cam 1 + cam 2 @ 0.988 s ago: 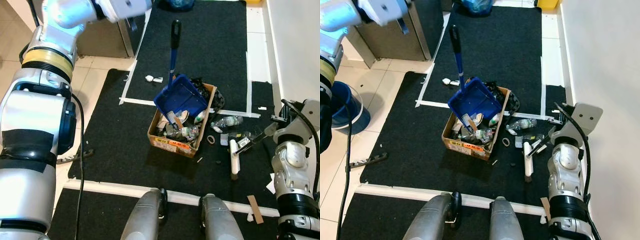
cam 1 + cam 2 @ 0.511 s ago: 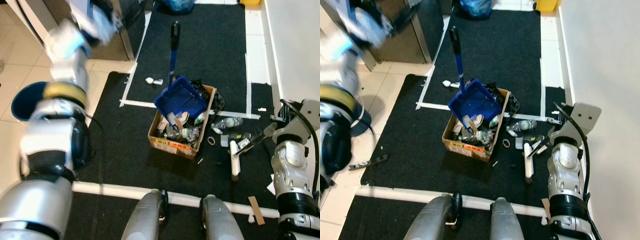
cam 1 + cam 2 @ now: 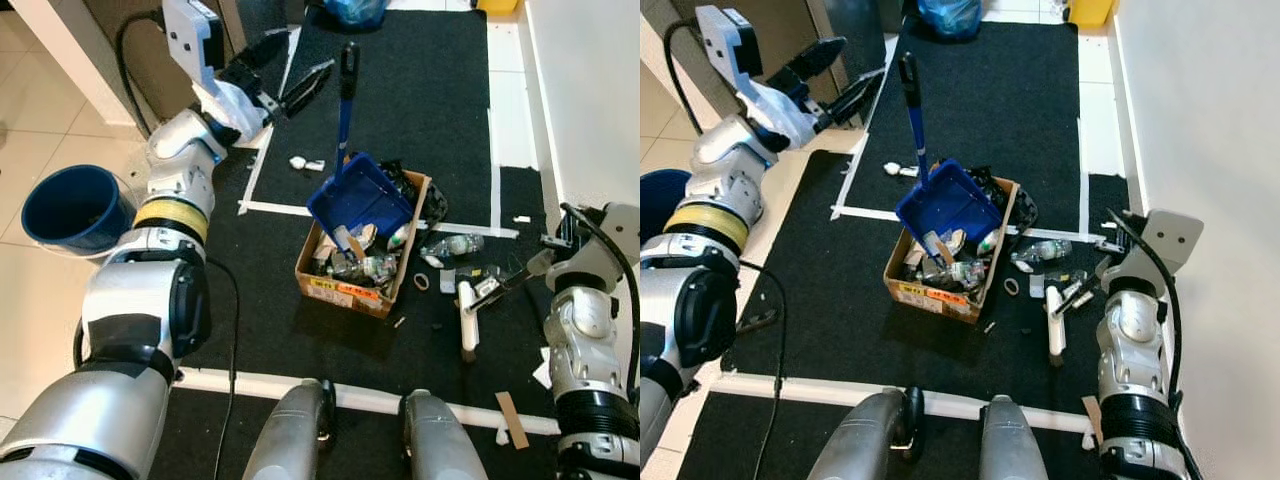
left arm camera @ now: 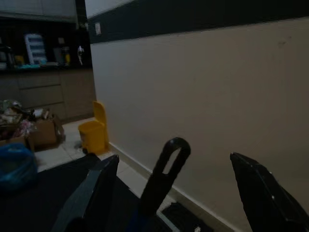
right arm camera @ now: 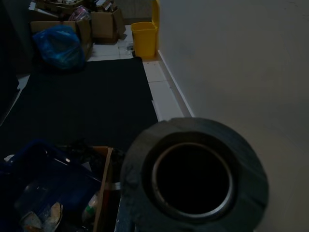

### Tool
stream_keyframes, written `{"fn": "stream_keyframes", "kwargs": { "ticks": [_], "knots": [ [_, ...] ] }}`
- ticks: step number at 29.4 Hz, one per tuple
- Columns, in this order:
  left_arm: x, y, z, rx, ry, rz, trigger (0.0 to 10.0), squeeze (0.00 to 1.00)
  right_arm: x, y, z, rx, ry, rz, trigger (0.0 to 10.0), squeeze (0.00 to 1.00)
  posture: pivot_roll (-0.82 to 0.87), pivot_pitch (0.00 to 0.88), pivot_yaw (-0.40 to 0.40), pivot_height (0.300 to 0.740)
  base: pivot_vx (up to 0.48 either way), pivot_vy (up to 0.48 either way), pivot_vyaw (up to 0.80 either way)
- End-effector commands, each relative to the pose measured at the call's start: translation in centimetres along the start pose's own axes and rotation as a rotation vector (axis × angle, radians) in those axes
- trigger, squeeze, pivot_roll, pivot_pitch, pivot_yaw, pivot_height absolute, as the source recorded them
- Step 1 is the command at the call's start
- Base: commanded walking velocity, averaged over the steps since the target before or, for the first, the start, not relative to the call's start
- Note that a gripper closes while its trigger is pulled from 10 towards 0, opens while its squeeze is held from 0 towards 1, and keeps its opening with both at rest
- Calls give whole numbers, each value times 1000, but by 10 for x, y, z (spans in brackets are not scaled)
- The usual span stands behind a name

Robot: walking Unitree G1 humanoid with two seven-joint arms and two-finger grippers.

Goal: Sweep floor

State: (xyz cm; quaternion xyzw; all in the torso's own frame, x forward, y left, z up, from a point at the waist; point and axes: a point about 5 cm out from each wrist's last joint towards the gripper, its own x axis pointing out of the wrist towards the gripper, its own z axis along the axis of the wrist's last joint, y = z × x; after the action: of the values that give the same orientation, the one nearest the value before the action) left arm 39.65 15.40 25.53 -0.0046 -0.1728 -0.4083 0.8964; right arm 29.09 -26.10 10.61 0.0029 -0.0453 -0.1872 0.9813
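While the blue plastic dustpan with its long blue handle (image 3: pixel 357 190) leans on the brown cardboard box full of rubbish (image 3: pixel 362 255), the left gripper (image 3: pixel 296 72) reaches toward the black top of that handle, and its two black fingers (image 4: pixel 258 188) are spread wide with nothing between them. From the left wrist view the handle's black loop stands between the two fingers but does not touch them, so I think the robot wants to grab the dustpan there, because the top of the handle sticks up high and is easy to reach. The dustpan sits tipped with its scoop over the box, which looks like a good way to pour dirt in. The right arm (image 3: pixel 583 330) hangs by the robot's side near the white wall (image 3: pixel 590 90), and I cannot tell if the right gripper is spread or closed. More rubbish lies on the floor just beside the box: a clear plastic bottle (image 3: pixel 452 243) and a white tube (image 3: pixel 468 318). These are probably what needs sweeping up. The floor has black mats (image 3: pixel 420 80) with white tape lines (image 3: pixel 270 205) over pale tiles. A round blue bucket (image 3: pixel 70 208) stands on the tiles on the robot's left, well apart from the box. Farther back are a blue bag (image 5: pixel 60 46) and a small yellow bin (image 5: pixel 144 38).
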Motion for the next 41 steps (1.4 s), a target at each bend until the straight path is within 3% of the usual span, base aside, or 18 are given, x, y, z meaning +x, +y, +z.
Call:
{"fn": "stream_keyframes", "kwargs": {
  "ticks": [1,6,7,8,10,11,21,26,32,34,41],
  "knots": [
    [3,-4,-8,7,54,-7,10000,1000,-6,-5,-8,-13,39,-7,10000,0,-21,194,47,740,0,0,0],
    [7,-5,-9,41,84,17,10000,1000,-10,-6,-8,-18,42,-4,10000,0,-32,213,46,740,0,0,0],
    [9,-5,-7,53,89,23,10000,922,-12,-7,-8,-20,43,-4,10000,0,-41,224,45,740,0,0,0],
    [14,-4,-2,67,85,32,10000,51,-16,-9,-8,-25,43,-4,10000,0,-55,241,43,740,0,0,0],
    [16,-4,0,68,79,35,10000,51,-18,-10,-7,-27,44,-4,10000,0,-55,241,43,740,0,0,0],
    [19,-4,4,73,71,32,10000,0,-21,-12,-6,-31,43,-4,10000,0,-70,263,40,740,0,0,0],
    [34,-14,4,77,94,-8,10000,0,-36,-20,1,-51,45,-3,10000,0,-112,330,34,740,0,0,0],
    [39,-16,6,109,102,13,10000,0,-38,-19,1,-51,54,-4,10000,0,-113,315,40,740,0,0,0],
    [49,-13,44,177,-50,-10,10000,0,-28,-15,2,-33,40,-12,10000,0,-86,252,56,740,0,0,0],
    [51,-9,71,242,-138,-17,10000,0,-19,-10,5,-20,27,-10,10000,0,-66,208,63,740,0,0,0],
    [46,-3,104,330,-238,-11,10000,0,-5,1,9,6,8,1,10000,0,-38,149,68,740,0,0,0]
  ]
}}
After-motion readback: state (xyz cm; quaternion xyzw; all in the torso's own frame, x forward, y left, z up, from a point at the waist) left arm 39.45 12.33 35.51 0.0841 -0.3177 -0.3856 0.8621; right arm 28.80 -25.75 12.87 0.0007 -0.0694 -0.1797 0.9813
